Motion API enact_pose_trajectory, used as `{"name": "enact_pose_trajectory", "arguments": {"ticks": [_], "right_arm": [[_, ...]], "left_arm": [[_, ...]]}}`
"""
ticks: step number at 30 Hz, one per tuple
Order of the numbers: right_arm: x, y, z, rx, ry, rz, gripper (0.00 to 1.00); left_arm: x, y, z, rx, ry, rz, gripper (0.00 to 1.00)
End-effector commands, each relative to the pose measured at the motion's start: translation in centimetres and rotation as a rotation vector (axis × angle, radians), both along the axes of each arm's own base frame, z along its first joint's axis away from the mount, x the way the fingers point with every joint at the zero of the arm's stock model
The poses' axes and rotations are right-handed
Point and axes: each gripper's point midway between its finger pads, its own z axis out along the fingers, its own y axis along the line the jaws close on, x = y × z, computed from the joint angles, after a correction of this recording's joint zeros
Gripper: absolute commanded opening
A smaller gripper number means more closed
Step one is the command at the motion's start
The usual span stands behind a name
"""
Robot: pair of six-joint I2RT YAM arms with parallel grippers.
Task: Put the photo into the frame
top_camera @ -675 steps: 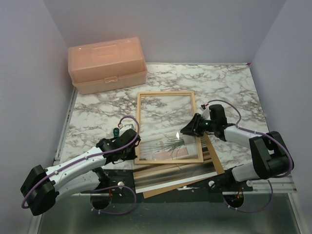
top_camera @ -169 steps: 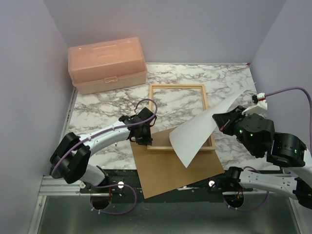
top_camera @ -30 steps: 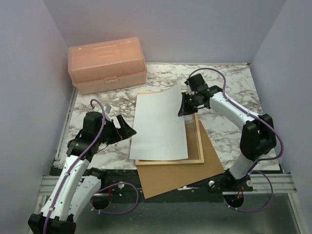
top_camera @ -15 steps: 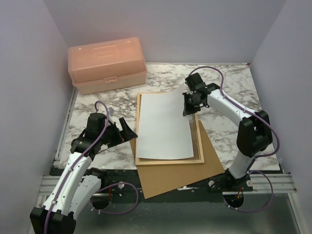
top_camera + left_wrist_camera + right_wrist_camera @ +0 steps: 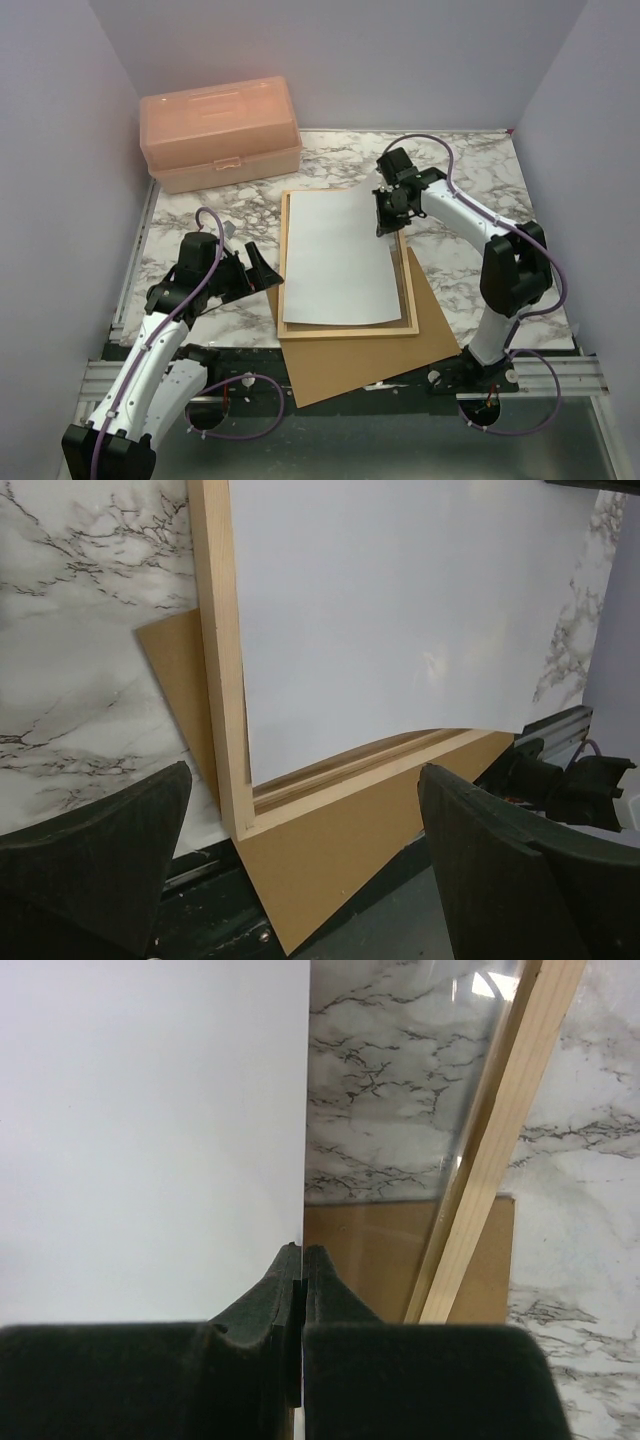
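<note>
Lengthwise, the frame [image 5: 346, 331] lies with its long axis running away from the arms. Inside it rests the photo [image 5: 335, 255], white back up, aligned likewise, hugging the left bar. The right gripper [image 5: 302, 1253] pinches its far right edge; the left gripper [image 5: 263, 269] gapes, holding nothing.

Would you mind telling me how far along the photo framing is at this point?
Mostly placed: the photo lies white side up within the frame. In hand: the right gripper pinches its right edge; the left gripper hangs open nearby. Left: its near edge bows up and a strip by the right bar is uncovered, so seating and release remain.
</note>
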Motion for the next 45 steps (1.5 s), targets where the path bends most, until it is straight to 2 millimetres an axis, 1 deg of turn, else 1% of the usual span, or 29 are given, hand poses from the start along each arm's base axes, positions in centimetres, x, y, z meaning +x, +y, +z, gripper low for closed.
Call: {"name": "enact_pose_trajectory", "arguments": {"ticks": [1, 7, 15, 19, 23, 31, 32, 35, 39, 40, 41, 45], "right_arm": [[0.9, 0.5, 0.4, -0.007, -0.001, 0.053, 0.01], [0.8, 0.3, -0.4, -0.042, 0.036, 0.082, 0.01], [-1.0, -0.1, -1.3, -0.042, 0.105, 0.095, 0.01], [-1.5, -0.3, -1.5, -0.045, 0.107, 0.112, 0.01], [-1.7, -0.5, -1.9, -0.057, 0.11, 0.123, 0.01], [-1.2, 0.3, -2.4, -0.025, 0.112, 0.102, 0.05], [-1.1, 0.3, -2.4, -0.024, 0.11, 0.096, 0.07], [-0.9, 0.3, -2.2, -0.025, 0.105, 0.074, 0.24], [-1.0, 0.2, -1.4, -0.014, 0.085, 0.041, 0.4], [-1.2, 0.1, -0.3, 0.016, 0.041, 0.002, 0.6], [-1.3, 0.0, 0.0, 0.024, 0.027, -0.009, 0.65], [-1.7, -0.1, 0.5, 0.048, 0.002, -0.037, 0.76]], "left_arm": [[0.1, -0.3, 0.2, -0.011, -0.024, -0.028, 0.98], [0.0, -0.3, 0.1, -0.009, -0.014, -0.031, 0.99], [0.0, -0.3, 0.1, -0.012, -0.012, -0.031, 0.99], [0.1, -0.3, 0.2, -0.006, -0.015, -0.031, 0.99], [0.1, -0.2, 0.1, -0.003, -0.009, -0.03, 0.98], [-0.1, -0.3, -0.2, -0.009, 0.005, -0.025, 0.99], [-0.1, -0.3, -0.2, -0.011, 0.007, -0.025, 0.98], [-0.1, -0.3, -0.6, -0.011, 0.021, -0.025, 0.98], [-0.1, -0.5, -1.3, -0.017, 0.048, -0.025, 0.99], [-0.3, -0.8, -2.5, -0.028, 0.092, -0.03, 0.99], [-0.3, -0.9, -2.7, -0.032, 0.1, -0.033, 0.98], [-0.6, -1.1, -3.3, -0.042, 0.128, -0.041, 0.98]]}}
